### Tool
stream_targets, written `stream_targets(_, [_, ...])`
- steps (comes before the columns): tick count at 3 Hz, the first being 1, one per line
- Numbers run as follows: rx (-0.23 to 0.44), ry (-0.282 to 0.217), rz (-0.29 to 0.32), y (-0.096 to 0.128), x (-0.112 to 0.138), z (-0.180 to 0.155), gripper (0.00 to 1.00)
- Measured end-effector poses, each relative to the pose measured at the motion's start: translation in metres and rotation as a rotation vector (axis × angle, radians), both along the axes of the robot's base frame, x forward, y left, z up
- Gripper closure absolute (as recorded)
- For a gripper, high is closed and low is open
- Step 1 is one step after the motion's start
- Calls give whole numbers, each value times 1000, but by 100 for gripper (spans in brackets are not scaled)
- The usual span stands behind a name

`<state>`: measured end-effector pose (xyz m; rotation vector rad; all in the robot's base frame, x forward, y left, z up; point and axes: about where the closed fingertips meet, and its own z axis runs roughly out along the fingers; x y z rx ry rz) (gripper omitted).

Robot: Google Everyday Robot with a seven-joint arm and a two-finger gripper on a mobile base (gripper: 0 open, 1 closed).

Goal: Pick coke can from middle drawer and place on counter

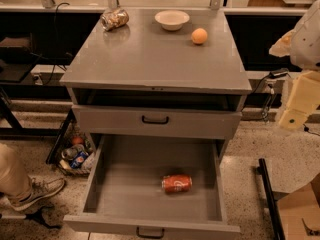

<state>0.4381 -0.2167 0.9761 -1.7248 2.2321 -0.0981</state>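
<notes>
The coke can [176,183], red with white lettering, lies on its side on the floor of the open middle drawer [120,184], right of centre. The drawer is pulled out towards me, its black handle at the bottom front. The counter [150,54] is the cabinet's flat grey top. My gripper [296,111] hangs at the right edge of the view, beside the cabinet's right side, above and to the right of the can and apart from it. It holds nothing that I can see.
On the counter stand a shiny can [114,19] at the back left, a white bowl [172,19] at the back middle and an orange ball [199,36]. The shallower drawer [155,120] above is shut. A person's shoe [35,191] and a basket of items [75,156] are on the left floor.
</notes>
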Motion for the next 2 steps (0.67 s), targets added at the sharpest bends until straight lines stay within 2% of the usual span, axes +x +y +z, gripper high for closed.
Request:
stream_targets(1, [0,0,0,0,0,0,0])
stream_targets(2, [21,22,27,5,1,-36,0])
